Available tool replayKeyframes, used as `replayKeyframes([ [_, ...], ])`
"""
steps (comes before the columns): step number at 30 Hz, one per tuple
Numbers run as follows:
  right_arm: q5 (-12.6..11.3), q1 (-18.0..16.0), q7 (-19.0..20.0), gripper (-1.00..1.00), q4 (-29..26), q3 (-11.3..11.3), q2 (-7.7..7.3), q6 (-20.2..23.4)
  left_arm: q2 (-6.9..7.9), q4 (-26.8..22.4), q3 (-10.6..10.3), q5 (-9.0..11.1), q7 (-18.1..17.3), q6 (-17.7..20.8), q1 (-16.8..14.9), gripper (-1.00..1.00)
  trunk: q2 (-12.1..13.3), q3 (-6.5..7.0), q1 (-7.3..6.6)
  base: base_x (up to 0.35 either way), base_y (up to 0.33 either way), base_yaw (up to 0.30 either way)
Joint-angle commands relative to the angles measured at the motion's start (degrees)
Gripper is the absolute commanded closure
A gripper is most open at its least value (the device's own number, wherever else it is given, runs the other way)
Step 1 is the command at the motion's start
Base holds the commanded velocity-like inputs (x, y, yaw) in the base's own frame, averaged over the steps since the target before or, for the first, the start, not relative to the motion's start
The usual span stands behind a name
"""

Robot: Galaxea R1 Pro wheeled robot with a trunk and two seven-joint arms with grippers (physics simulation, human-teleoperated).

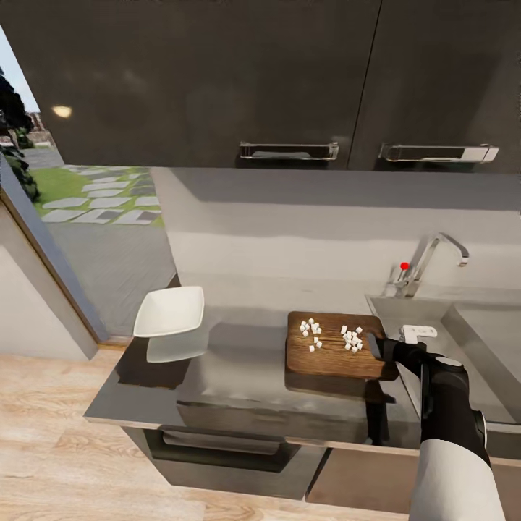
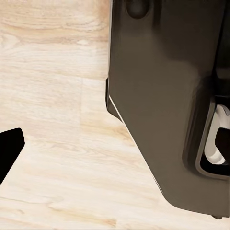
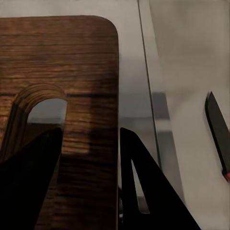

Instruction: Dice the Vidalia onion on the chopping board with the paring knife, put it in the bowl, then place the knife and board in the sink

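Board edge is the thing that matters here: the rectangular dark brown wooden chopping board (image 1: 334,346) lies flat on the long grey, slightly reflective surface (image 1: 239,383), and the right gripper (image 1: 379,346) sits at its end nearest the grey matte sink (image 1: 463,340). In the right wrist view the two dark fingers (image 3: 139,191) straddle that end of the board (image 3: 72,62), one in the oval handle hole (image 3: 45,108), the other just off the edge over the grey surface. The jaws stand apart, spanning the strip between hole and edge, and hold the board by it.

Small white onion dice (image 1: 331,335) lie scattered on the board, not in the shallow white squarish bowl (image 1: 170,311), which sits well to the left on the same surface. The board's long axis runs roughly toward the sink, so the right arm is clearly the nearer one.

A dark pointed knife blade (image 3: 219,132) lies on the grey beyond the board's edge, with a hint of red handle.

The left gripper (image 2: 7,151) shows as a dark finger over pale wooden floor (image 2: 52,96); whether it is wide or narrow I cannot tell.
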Motion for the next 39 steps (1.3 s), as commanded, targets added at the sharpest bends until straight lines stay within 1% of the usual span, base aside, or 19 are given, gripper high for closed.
replayKeyframes([
  [1, 0.6, -0.1, 0.6, 1.0, -0.1, -0.2, 0.07, 0.1, 0.03, -0.1, -0.3, 0.4, 0.3, -0.1, 0.0, -1.0, -0.1, -0.01, 0.04, 0.0, 0.0, 0.0],
  [15, 0.6, -0.1, 0.6, 1.0, -0.1, -0.1, 0.07, 0.1, 0.03, -0.1, -0.3, 0.4, 0.3, -0.1, 0.0, -1.0, -0.1, 1.18, 0.04, 0.0, 0.0, 0.0],
  [27, 0.6, -0.1, 0.6, 1.0, -0.1, -0.1, 0.07, 0.1, 0.0, -0.1, -0.3, 0.4, 0.3, -0.1, 0.0, -1.0, -0.1, 1.25, 0.04, 0.0, -0.001, 0.0],
  [34, 0.6, -0.1, 0.6, 1.0, -0.1, -0.1, 0.07, 0.1, 0.02, -0.1, -0.3, 0.4, 0.4, -0.1, 0.0, -1.0, -0.1, 1.25, 0.04, 0.0, -0.199, 0.0],
  [39, 0.6, -0.1, 0.6, 1.0, -0.1, -0.1, 0.07, 0.1, 0.03, -0.1, -0.3, 0.4, 0.4, -0.1, 0.0, -1.0, -0.1, 1.25, 0.04, 0.0, -0.056, 0.0],
])
